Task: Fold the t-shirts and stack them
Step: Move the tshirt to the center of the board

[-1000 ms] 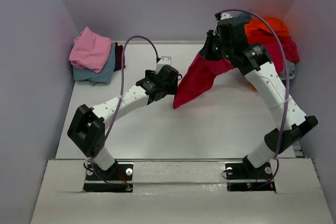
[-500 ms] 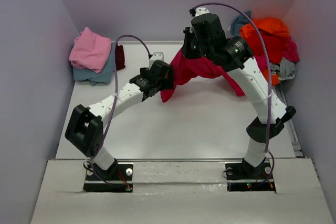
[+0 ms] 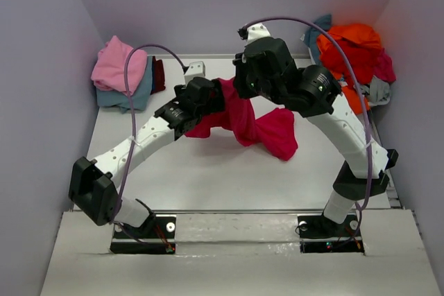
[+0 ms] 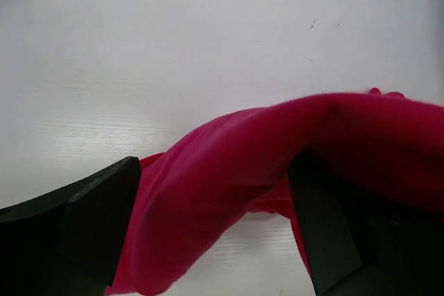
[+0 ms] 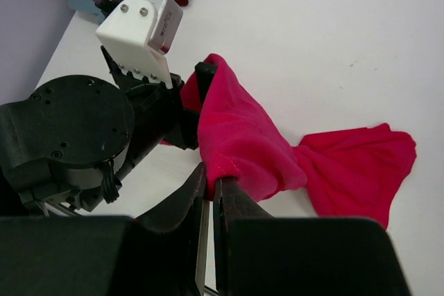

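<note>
The right jaws are clenched on the edge of the magenta-red t-shirt (image 5: pixel 243 136), holding it up above the middle of the bench (image 3: pixel 208 178). From that pinch the cloth sags in a twisted rope, and its far end lies bunched on the bench to the right. The left jaws are released and spread wide, with a band of the same shirt running between the 2 fingers, not gripped.

At the far left corner sits the folded stack (image 3: pixel 121 67), pink on top of dusty blue. The unfolded heap (image 3: pixel 354 46), orange uppermost, lies at the far right corner.

The shirt looks light, limp and quick to crumple. It will not hold a shape, and it will likely drag and twist if pulled by 1 point only. A second hold on the hem or shoulder, well apart from the first, seems best, so that the 2 arms can stretch it flat before laying it down. The thin edge could slip from a shallow pinch.
</note>
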You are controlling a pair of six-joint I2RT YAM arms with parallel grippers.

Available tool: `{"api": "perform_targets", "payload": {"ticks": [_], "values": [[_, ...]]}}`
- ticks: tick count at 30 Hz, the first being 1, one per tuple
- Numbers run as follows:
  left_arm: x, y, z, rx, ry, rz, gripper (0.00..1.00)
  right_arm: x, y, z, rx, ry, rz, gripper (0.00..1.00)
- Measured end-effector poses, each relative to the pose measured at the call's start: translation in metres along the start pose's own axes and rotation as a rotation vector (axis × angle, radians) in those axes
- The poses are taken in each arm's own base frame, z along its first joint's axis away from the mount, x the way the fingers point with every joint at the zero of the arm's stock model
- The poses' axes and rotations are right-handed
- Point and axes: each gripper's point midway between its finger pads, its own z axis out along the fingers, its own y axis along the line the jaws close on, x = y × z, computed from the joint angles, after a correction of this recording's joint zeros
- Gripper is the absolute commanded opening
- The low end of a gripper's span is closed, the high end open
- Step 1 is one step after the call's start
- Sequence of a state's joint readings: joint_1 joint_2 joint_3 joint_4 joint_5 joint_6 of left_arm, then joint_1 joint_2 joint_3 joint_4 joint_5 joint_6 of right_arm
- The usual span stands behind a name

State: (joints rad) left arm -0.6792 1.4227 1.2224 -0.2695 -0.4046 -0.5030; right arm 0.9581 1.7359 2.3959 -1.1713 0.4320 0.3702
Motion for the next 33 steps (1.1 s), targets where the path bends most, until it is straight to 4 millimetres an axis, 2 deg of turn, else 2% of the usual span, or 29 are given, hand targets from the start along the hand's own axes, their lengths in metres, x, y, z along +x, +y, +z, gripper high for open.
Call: {"api": "perform_targets", "payload": {"ticks": [4,9,12,18,26,30,33], "values": [[0.0,0.008,-0.006,-0.017,-0.01,-0.003,0.99,0.005,0.007,-0.004,-0.005,0.006,-0.029,0.07],[-0.002,0.013,-0.008,-0.037,-0.021,-0.002,0.99,0.021,0.007,-0.011,0.01,0.03,-0.062,0.07],[-0.002,0.016,-0.012,-0.042,-0.025,-0.002,0.99,0.027,0.008,-0.025,0.002,0.03,-0.075,0.07],[-0.002,0.018,-0.013,-0.05,-0.027,0.0,0.99,0.021,0.003,-0.051,0.007,-0.008,-0.056,0.07],[-0.005,0.018,-0.015,-0.045,-0.034,-0.002,0.99,0.021,-0.006,-0.049,0.06,-0.009,-0.068,0.07],[-0.007,0.019,-0.018,-0.046,-0.041,-0.005,0.99,0.021,-0.001,-0.045,0.059,-0.003,-0.075,0.07],[-0.014,0.022,-0.027,-0.039,-0.064,-0.017,0.99,0.019,0.001,-0.045,0.051,-0.01,-0.089,0.07]]}}
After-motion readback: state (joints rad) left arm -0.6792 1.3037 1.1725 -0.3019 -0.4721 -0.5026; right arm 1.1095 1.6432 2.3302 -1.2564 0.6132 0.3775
